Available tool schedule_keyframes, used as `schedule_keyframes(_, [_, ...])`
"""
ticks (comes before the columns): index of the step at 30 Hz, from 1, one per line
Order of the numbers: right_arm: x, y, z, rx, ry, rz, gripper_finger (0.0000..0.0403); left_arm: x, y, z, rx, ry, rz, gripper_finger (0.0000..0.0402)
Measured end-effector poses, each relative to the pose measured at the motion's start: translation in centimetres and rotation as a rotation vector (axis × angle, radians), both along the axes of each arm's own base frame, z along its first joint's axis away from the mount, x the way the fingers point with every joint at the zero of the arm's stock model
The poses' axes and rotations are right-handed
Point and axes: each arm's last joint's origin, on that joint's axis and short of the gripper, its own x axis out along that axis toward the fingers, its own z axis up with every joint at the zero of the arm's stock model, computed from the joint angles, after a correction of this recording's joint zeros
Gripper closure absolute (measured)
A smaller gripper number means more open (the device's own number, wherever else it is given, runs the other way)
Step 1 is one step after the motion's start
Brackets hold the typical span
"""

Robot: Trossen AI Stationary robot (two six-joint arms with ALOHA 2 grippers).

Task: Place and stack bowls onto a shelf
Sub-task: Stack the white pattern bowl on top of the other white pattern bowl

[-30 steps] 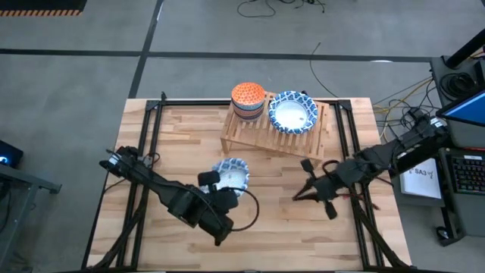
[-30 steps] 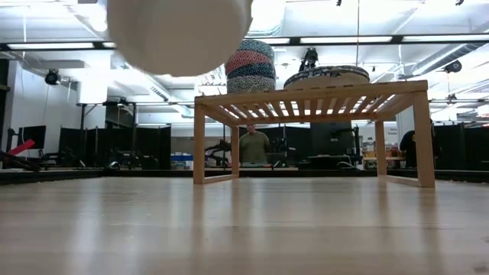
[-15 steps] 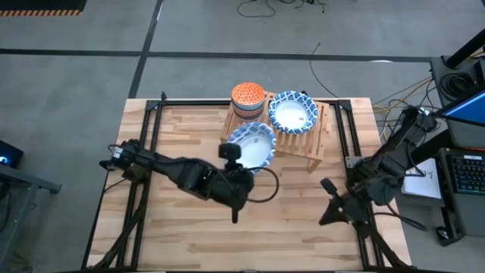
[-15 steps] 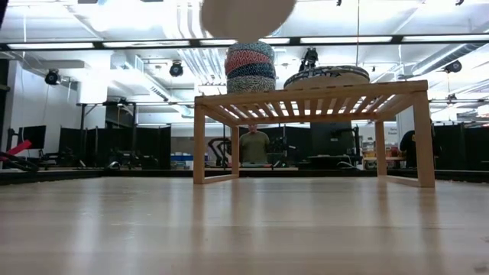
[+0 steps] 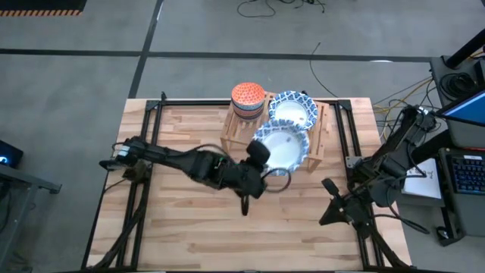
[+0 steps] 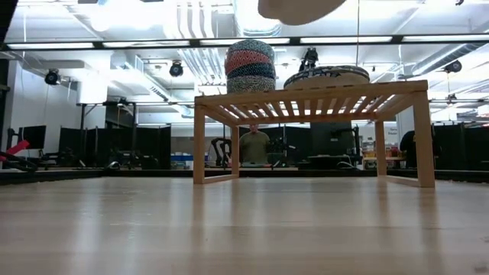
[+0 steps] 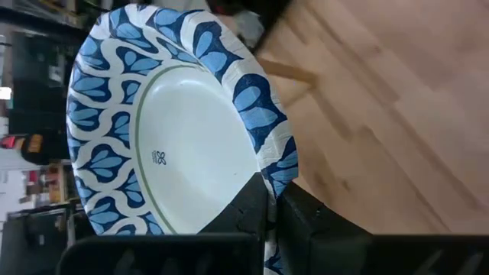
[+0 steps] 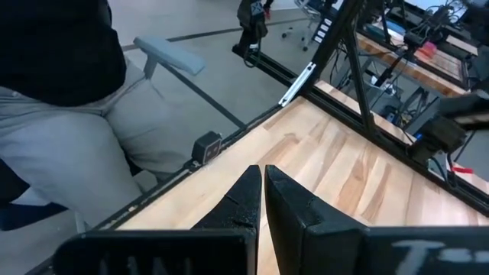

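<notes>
Wood planks of the tabletop (image 5: 189,220) fill the near part of the high view, with nothing on them but the arms. At the near right edge the right pincer (image 5: 327,214) is seen high over the tabletop, its two fingers pressed together and holding nothing. In the right wrist view a person's clothes (image 8: 53,114) are seen past the table edge.

Farther in, near the middle of the tabletop, the left pincer (image 5: 263,173) is stretched out from the left side. Its fingers are pinched on the rim of a wide blue-and-white bowl (image 5: 281,146). That bowl is held in the air at the front right part of the shelf (image 5: 236,133), and in the left wrist view (image 7: 176,137) its white middle and blue pattern are seen.

Behind it, a second blue-and-white bowl (image 5: 293,106) is seen resting on the far right part of the shelf. Beside that, on the far left part, a stack of small bowls (image 5: 248,99) is stood, with an orange one on top. In the low view a person (image 6: 254,145) is seen far off in the room behind the shelf.
</notes>
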Motion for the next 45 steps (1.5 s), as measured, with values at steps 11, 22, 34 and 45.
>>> schedule_keyframes(11, [0.0, 0.0, 0.0, -0.02, -0.014, 0.009, 0.0394, 3.3, 4.4, 0.4, -0.05, -0.164, -0.023, 0.0401])
schedule_keyframes(22, [0.0, 0.0, -0.1, -0.024, -0.009, 0.01, 0.0394, 6.9, 8.3, -2.6, 0.003, -0.196, 0.042, 0.0401])
schedule_keyframes(34, [0.0, 0.0, -0.1, -0.027, -0.007, 0.01, 0.0394, 8.1, 11.6, -3.5, 0.046, -0.241, 0.14, 0.0395])
schedule_keyframes(45, [0.0, 0.0, -0.1, -0.028, -0.007, 0.009, 0.0394, 8.1, 12.8, -3.4, 0.039, -0.251, 0.17, 0.0327])
